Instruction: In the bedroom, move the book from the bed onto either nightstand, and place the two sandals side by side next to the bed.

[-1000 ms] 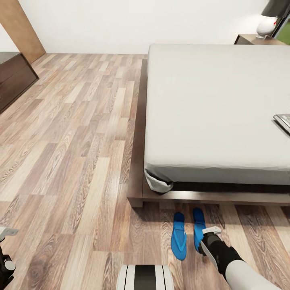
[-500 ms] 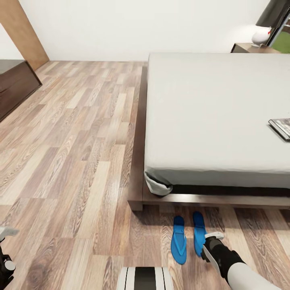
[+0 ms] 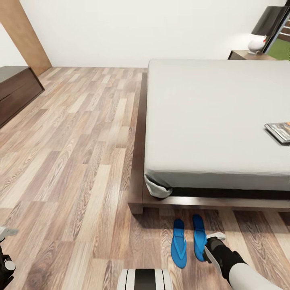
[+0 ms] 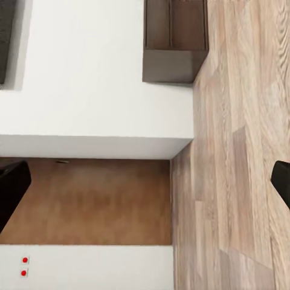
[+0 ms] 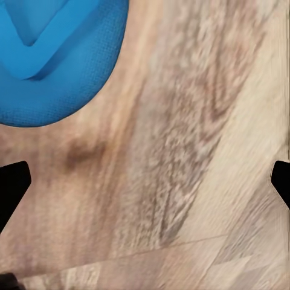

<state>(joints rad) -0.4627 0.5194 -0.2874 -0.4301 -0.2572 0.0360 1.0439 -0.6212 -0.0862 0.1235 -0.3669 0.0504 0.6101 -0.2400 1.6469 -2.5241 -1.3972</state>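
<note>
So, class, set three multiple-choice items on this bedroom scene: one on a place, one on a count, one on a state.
1. Where is the book?
A on the bed
B on the floor
C on the nightstand

2. How many sandals lie on the floor?
A one
B two
C three

3. The right tool is
A shut on a sandal
B shut on the book
C open, empty

Key: 1 A, it rests on the mattress; 2 B, a blue pair below the bed's foot; 3 C, fingertips wide apart over bare floor.
</note>
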